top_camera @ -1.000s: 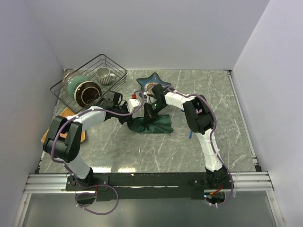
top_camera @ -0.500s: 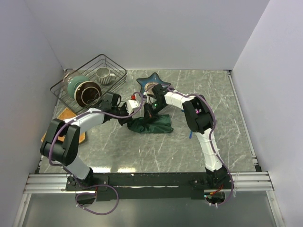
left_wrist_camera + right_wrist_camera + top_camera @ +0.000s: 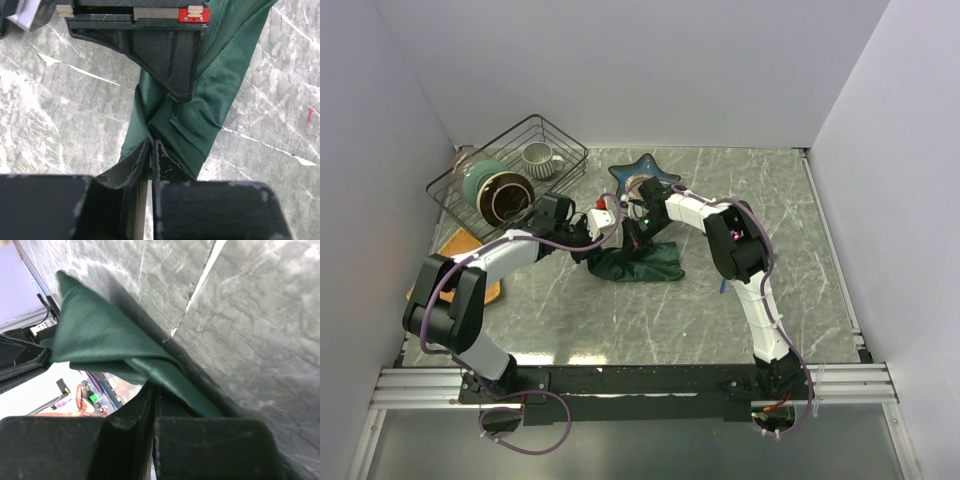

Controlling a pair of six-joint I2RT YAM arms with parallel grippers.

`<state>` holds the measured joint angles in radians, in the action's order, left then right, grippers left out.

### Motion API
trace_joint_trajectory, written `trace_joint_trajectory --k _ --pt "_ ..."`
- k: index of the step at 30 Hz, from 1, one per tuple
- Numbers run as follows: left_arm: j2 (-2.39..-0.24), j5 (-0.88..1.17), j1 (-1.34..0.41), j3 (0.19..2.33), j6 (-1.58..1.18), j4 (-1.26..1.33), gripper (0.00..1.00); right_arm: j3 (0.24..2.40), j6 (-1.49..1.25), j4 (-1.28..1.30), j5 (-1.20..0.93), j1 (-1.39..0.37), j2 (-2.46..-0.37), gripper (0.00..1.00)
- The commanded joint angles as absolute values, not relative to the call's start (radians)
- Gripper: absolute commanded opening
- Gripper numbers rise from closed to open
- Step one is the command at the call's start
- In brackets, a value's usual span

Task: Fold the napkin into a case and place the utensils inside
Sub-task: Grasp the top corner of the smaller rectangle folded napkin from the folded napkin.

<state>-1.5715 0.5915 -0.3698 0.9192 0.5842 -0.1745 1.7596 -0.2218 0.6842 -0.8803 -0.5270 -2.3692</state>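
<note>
At the far left of the grey marbled surface (image 3: pixel 620 320) an orange-tan mat (image 3: pixel 458 243) shows partly under the left arm, and behind it stands a wire basket (image 3: pixel 552 140) holding bowls and a mug. The left arm reaches rightward from there, and the left end effector (image 3: pixel 151 146) sits at the left end of the napkin (image 3: pixel 645 264). Its two fingers are pressed nearly together, with a fold of the dark green cloth pinched between the tips. The napkin lies bunched in a low, creased heap near the middle of the surface, touching both end effectors. In the left wrist view it runs away from the tips toward the black body of the other tool. The right end effector (image 3: pixel 153 390) comes down on the heap's far edge, just beside the left one. Its fingers are closed on a ribbed hem, and the cloth fans out from them in a lifted triangular flap. Just behind stands the star-shaped blue dish (image 3: pixel 658 166). Farther right, a blue utensil (image 3: pixel 722 285) peeks out beside the right arm, well apart from the napkin.
</note>
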Motion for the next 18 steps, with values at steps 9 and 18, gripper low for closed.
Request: trace_joint_trajectory --k 9,18 --pt "-1.595 0.583 -0.411 0.920 0.615 -0.166 0.41 1.786 -0.192 0.695 -0.813 -0.552 -2.395 0.00" --pt "-1.657 0.488 -0.459 0.957 0.592 -0.167 0.32 1.792 -0.196 0.690 -0.811 -0.554 -2.390 0.00"
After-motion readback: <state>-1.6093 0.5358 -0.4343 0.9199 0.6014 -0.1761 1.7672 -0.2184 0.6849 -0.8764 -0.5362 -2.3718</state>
